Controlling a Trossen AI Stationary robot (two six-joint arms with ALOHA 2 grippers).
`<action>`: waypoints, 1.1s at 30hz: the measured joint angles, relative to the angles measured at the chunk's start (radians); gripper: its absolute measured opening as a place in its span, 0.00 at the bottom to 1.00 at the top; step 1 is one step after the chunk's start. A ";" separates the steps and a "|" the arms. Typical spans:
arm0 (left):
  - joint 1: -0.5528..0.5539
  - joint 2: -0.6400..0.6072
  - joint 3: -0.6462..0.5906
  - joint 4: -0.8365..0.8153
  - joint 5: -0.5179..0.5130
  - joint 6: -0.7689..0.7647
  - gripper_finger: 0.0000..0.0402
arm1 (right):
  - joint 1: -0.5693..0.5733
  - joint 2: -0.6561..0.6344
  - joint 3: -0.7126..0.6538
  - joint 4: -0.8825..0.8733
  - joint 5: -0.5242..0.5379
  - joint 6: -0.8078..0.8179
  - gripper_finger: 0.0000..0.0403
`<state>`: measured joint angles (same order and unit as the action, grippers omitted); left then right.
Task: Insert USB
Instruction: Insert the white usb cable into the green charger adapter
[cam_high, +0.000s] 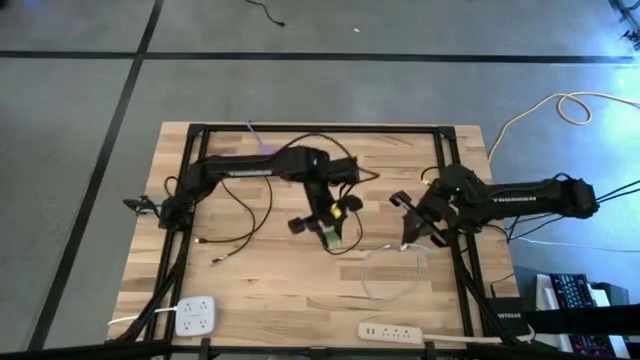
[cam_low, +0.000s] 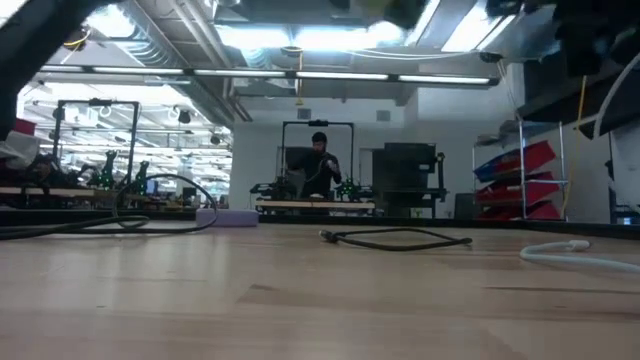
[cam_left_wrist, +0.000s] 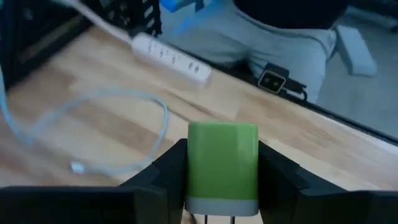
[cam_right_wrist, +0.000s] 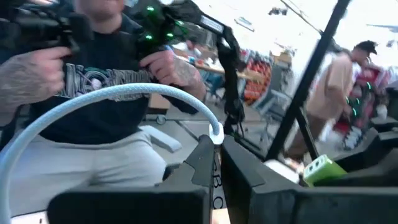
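Green charger (cam_left_wrist: 222, 163) pinched by left fingers (cam_left_wrist: 163, 180), prongs cut off | white cable (cam_right_wrist: 112, 99) end pinched by right fingers (cam_right_wrist: 202, 160)

Counted on the table
Two arms, one green charger (cam_left_wrist: 222, 163), one white cable (cam_high: 388, 272), two power strips.

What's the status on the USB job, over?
Left gripper shut on green charger block, lifted mid-table. Right gripper shut on white USB cable end. Plug not yet inserted. Nothing between them.
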<state>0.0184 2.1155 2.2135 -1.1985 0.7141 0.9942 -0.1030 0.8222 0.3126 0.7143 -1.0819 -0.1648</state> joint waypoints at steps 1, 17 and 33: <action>-0.021 -0.013 0.000 0.016 -0.037 -0.012 0.31 | 0.013 0.000 0.000 0.005 0.006 -0.002 0.00; -0.117 -0.034 -0.027 0.083 -0.392 -0.168 0.31 | 0.188 0.081 0.000 0.108 0.088 -0.097 0.00; -0.119 -0.034 -0.144 0.255 -0.637 -0.154 0.31 | 0.260 0.199 0.001 0.575 0.269 0.183 0.00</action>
<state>-0.1008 2.0815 2.0697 -0.9440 0.0775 0.8400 0.1570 1.0210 0.3134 1.2891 -0.8125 0.0178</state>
